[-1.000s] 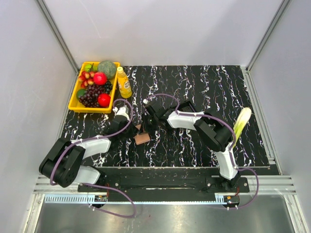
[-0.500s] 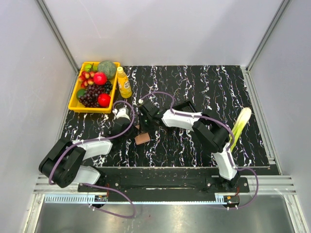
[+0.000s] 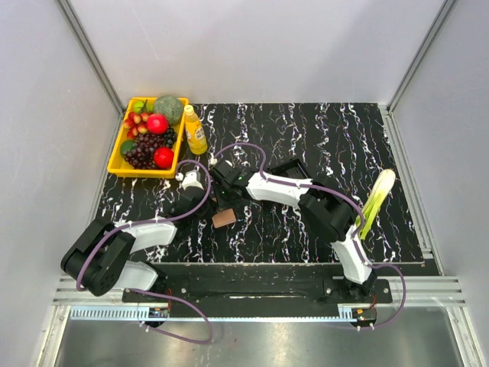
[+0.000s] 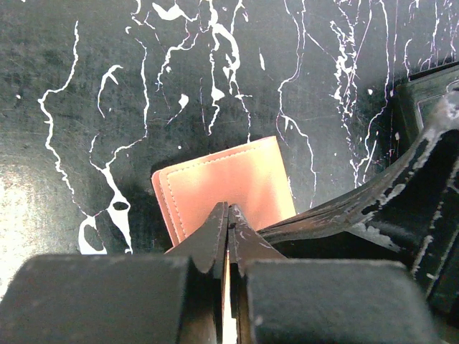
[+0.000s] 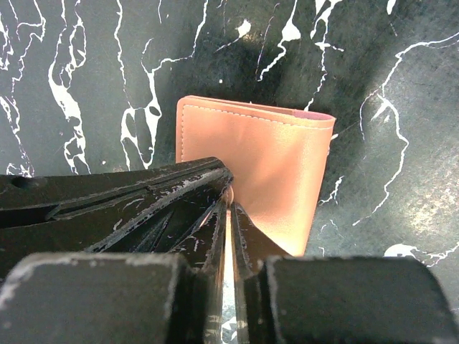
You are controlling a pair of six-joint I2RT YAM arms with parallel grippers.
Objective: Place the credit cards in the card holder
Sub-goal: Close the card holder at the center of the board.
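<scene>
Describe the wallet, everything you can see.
The wallet is tan-brown and leather-look, with stitched edges. It is folded shut and lies flat on the black marbled table. The left gripper and right gripper, both pinched shut, hang over its edges; whether they touch it cannot be told. No card shows in it.

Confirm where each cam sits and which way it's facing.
Top external: fixed above and behind the bases, looking down at the table; both arms show whole, reaching toward the card holder.
Left wrist: on the left arm, looking past the left gripper down at the card holder; its fingers fill the bottom.
Right wrist: on the right arm, looking past the right gripper at the card holder; its fingers fill the bottom.
Shared: all three show the card holder; each wrist view catches part of the other arm.
</scene>
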